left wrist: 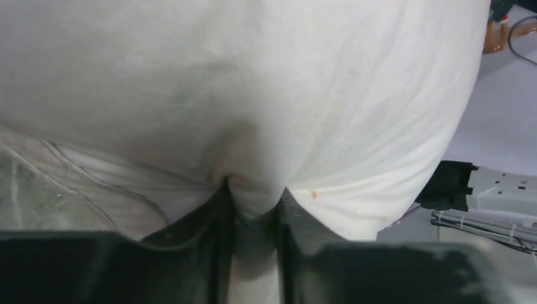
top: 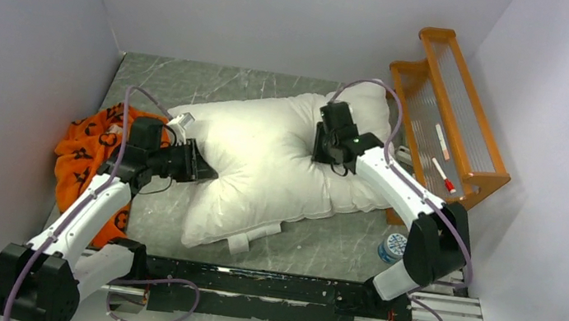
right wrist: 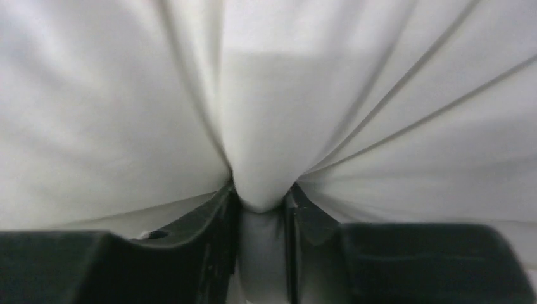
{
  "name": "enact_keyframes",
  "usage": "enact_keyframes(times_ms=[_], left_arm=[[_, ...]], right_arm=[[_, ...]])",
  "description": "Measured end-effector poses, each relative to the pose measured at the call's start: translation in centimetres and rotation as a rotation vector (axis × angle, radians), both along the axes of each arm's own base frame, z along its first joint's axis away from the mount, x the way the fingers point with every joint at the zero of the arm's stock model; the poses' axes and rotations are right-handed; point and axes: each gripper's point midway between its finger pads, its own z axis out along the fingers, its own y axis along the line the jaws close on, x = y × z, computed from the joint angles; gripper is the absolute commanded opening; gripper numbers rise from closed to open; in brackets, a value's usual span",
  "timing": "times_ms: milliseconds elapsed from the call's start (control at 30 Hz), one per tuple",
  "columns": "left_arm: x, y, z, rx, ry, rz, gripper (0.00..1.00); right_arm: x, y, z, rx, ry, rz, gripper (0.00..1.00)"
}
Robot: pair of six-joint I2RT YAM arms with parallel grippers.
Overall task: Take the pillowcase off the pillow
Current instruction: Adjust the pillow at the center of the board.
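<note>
The plump white pillow (top: pixel 265 158) lies bare across the middle of the marble table, dented where both grippers hold it. The orange pillowcase (top: pixel 88 147), printed with dark motifs, sits crumpled at the left, apart from the pillow and partly under my left arm. My left gripper (top: pixel 209 171) is shut on a fold of the pillow's left edge; a pinch of white fabric (left wrist: pixel 253 190) bulges between the dark fingers (left wrist: pixel 297 215). My right gripper (top: pixel 322 153) presses down on the pillow's upper right part, shut on a bunch of fabric (right wrist: pixel 259 183) with creases radiating from it.
An orange wooden rack (top: pixel 454 108) with small items on it stands at the right wall. A bottle with a blue-white cap (top: pixel 393 245) stands by the right arm's base. A small white tag (top: pixel 255 235) sticks out at the pillow's near edge. White walls enclose the table.
</note>
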Motion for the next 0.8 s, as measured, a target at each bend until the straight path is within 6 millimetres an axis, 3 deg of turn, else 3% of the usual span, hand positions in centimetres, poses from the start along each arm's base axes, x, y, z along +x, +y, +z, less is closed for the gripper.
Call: enact_keyframes(times_ms=[33, 67, 200, 333, 433, 533, 633, 800], left_arm=[[0.0, -0.1, 0.0, -0.003, -0.001, -0.004, 0.05], [0.2, 0.0, 0.0, 0.0, -0.006, -0.004, 0.05], [1.2, 1.3, -0.4, 0.096, 0.02, 0.047, 0.05], [2.9, 4.2, 0.4, 0.276, 0.02, 0.14, 0.05], [5.2, 6.7, 1.8, 0.37, -0.013, 0.212, 0.05], [7.7, 7.9, 3.1, 0.398, -0.038, 0.233, 0.05], [8.1, 7.8, 3.2, 0.393, -0.046, 0.222, 0.05], [5.2, 7.4, 2.4, 0.351, -0.064, 0.208, 0.05]], right_arm=[[-0.7, 0.8, 0.3, 0.007, -0.019, 0.019, 0.04], [-1.3, 1.6, 0.6, 0.008, -0.039, 0.036, 0.0], [-3.8, 4.3, 1.2, 0.019, -0.089, 0.08, 0.0], [-7.2, 6.0, 2.2, 0.066, -0.119, 0.083, 0.0], [-10.2, 7.2, 3.2, 0.11, -0.105, 0.106, 0.0], [-12.8, 7.7, 3.9, 0.138, -0.076, 0.124, 0.0], [-13.4, 6.7, 4.2, 0.127, -0.068, 0.104, 0.0], [-11.4, 4.4, 4.1, 0.094, -0.051, 0.031, 0.0]])
